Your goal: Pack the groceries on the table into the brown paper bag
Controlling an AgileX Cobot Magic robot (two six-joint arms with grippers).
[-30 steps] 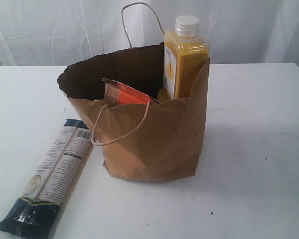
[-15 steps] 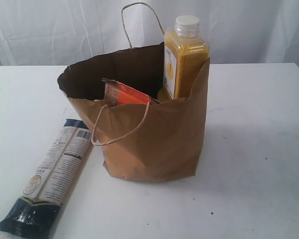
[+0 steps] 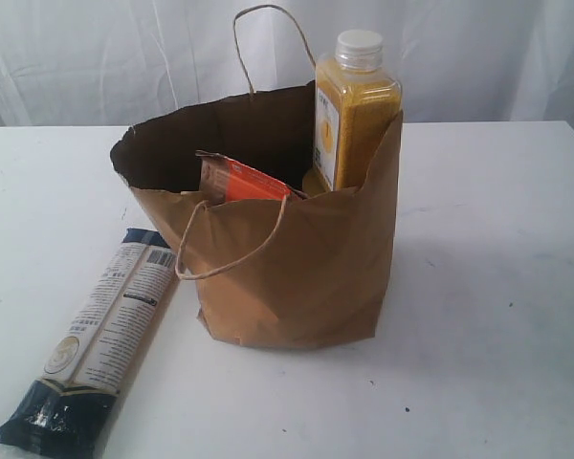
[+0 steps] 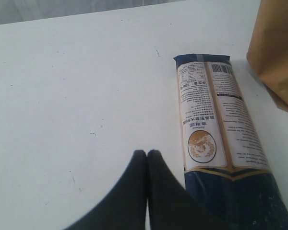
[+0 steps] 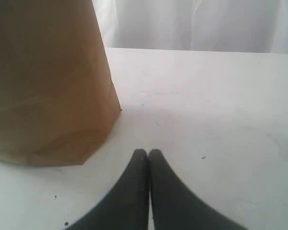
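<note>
Standing upright on the table (image 3: 497, 287), the brown paper bag (image 3: 297, 277) has its ragged mouth open. One twisted handle (image 3: 268, 38) rises from the far rim and the other (image 3: 234, 258) droops down the near face. Inside the bag, against its right-hand wall, the yellow-grain bottle (image 3: 356, 115) stands upright, its white cap and shoulders well above the rim. Also inside, nearer the bag's middle, the brown pouch with the orange label (image 3: 244, 180) leans with only its top corner showing over the near edge.

Outside the bag, just beside its left foot, the long navy-cream packet (image 3: 105, 335) lies flat on the table, one end close to the bag and the dark navy end pointing away from it.

The left gripper (image 4: 147, 153) is on that side of the bag, its fingertips pressed together with nothing between them, over bare table just beside the packet's navy end. The right gripper (image 5: 148, 152) is near the bag's other side, likewise closed tight and empty, apart from the bag's wall.

A white curtain (image 3: 77, 57) hangs behind the bag.
</note>
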